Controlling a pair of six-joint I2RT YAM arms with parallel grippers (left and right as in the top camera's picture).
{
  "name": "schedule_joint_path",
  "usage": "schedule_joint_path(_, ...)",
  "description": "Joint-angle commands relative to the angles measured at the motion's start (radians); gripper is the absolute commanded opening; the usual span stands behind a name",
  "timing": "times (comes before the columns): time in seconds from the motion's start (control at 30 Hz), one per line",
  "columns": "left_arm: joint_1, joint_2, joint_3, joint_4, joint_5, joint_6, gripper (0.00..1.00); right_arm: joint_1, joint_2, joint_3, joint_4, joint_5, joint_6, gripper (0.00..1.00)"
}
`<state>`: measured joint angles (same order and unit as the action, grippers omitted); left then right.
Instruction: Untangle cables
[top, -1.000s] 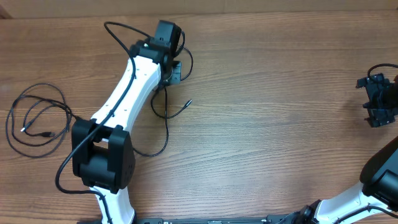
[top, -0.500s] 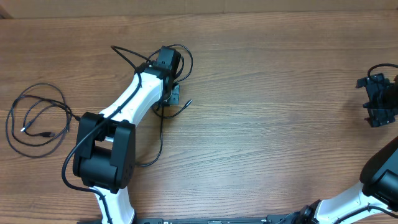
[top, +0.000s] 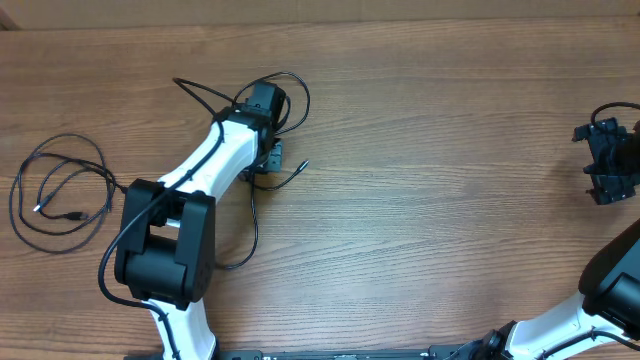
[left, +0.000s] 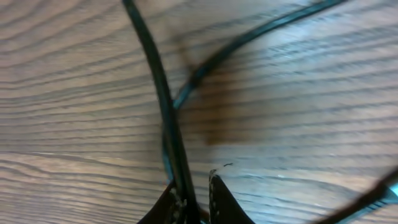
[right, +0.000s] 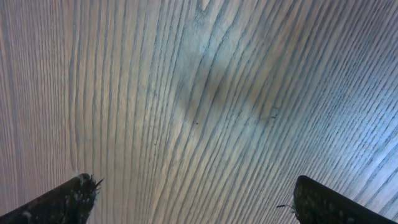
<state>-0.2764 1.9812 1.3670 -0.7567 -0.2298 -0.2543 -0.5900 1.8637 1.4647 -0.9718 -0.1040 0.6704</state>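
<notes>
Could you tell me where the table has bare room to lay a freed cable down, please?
The widest bare stretch is the middle of the table, bordered by the loose cable at the left gripper and by the open right gripper. The left side is crowded: the coiled cable, the left arm and the loose cable around it.

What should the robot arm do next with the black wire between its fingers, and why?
Probably open the left gripper wider and lift away. The cable between its jaws lies by itself on the table, apart from the other cable looped far to the side, so nothing looks left to pull.
</notes>
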Motion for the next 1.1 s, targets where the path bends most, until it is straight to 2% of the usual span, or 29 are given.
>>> schedule_joint_path(0.0,0.022,-0.006,-0.019,0.012,-0.024,0.011,0.19,0.000,-0.008,-0.004,0.001,0.006,0.003,1.00)
schedule_joint_path(0.13,0.026,-0.006,-0.030,0.031,-0.024,0.011,0.25,0.000,-0.008,-0.004,0.001,0.006,0.003,1.00)
schedule_joint_path(0.43,0.044,-0.006,-0.092,0.108,-0.005,0.011,0.29,0.000,-0.008,-0.004,0.001,0.006,0.003,1.00)
schedule_joint_path(0.6,0.075,-0.006,-0.132,0.142,0.045,0.011,0.24,0.000,-0.008,-0.004,0.001,0.006,0.003,1.00)
schedule_joint_path(0.73,0.125,-0.006,-0.161,0.164,0.150,0.012,0.19,0.000,-0.008,-0.004,0.001,0.006,0.003,1.00)
schedule_joint_path(0.8,0.151,-0.006,-0.167,0.170,0.216,0.016,0.04,0.000,-0.008,-0.004,0.001,0.006,0.003,1.00)
schedule_joint_path(0.93,0.186,-0.006,-0.167,0.166,0.335,0.068,0.04,0.000,-0.008,-0.004,0.001,0.006,0.003,1.00)
schedule_joint_path(1.07,0.205,-0.010,-0.145,0.143,0.355,0.066,0.04,0.000,-0.008,-0.004,0.001,0.006,0.003,1.00)
